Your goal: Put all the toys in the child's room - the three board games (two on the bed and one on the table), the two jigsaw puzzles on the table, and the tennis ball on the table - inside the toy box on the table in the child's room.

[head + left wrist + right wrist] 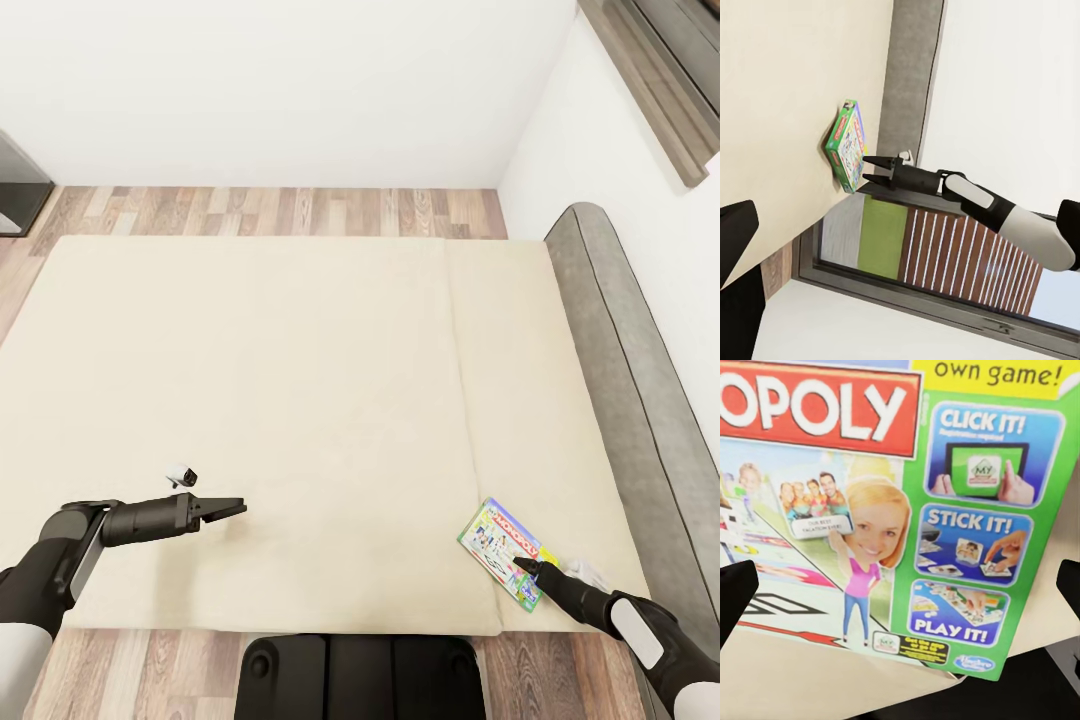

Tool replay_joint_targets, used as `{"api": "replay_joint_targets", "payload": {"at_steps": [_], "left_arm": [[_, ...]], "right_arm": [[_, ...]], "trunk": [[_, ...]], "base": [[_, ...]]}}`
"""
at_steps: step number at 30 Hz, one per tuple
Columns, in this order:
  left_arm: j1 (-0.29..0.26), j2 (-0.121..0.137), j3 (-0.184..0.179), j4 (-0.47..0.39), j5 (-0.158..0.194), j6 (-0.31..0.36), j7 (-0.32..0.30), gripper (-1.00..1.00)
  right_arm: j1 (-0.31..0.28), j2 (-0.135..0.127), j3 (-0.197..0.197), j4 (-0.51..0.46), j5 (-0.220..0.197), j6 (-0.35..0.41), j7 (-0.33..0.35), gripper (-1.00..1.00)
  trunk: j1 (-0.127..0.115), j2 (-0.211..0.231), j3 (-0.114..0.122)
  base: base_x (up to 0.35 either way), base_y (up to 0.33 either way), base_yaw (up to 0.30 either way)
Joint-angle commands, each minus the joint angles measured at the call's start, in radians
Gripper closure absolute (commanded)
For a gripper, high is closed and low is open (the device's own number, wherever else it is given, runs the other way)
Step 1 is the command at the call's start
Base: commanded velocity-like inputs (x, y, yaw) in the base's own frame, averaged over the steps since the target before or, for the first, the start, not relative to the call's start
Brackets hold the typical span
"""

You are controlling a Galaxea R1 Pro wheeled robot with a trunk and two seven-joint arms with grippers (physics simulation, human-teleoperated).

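beige bed (280, 400), wood-plank floor (280, 210), white walls (300, 90)

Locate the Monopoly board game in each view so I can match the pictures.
Head view: board game lies at the lower right of the beige mattress, under the right gripper.
Left wrist view: green box on the mattress, beside that gripper's tips.
Right wrist view: its cover, close up.
Shared landmark: the mattress.

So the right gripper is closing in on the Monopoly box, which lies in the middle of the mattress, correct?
Not quite: the Monopoly box lies near the mattress corner beside the grey headboard, not in the middle. The head view shows it. The right gripper is indeed at the box, jaws open.
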Motion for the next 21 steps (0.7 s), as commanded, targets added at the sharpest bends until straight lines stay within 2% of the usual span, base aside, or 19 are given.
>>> {"api": "replay_joint_targets", "payload": {"at_steps": [1, 21], "left_arm": [[0.000, 0.000, 0.000, 0.000, 0.000, 0.011, -0.004, -1.00], [0.000, 0.000, 0.000, 0.000, -0.001, 0.010, -0.004, -1.00]], "right_arm": [[0.000, 0.000, -0.005, -0.001, -0.004, 0.008, 0.001, -1.00], [0.000, 0.001, -0.003, -0.001, -0.004, 0.008, 0.001, -1.00]], "trunk": [[0.001, -0.001, -0.001], [0.001, -0.001, -0.008]], "base": [[0.000, 0.000, 0.000], [0.000, 0.000, 0.000]]}}
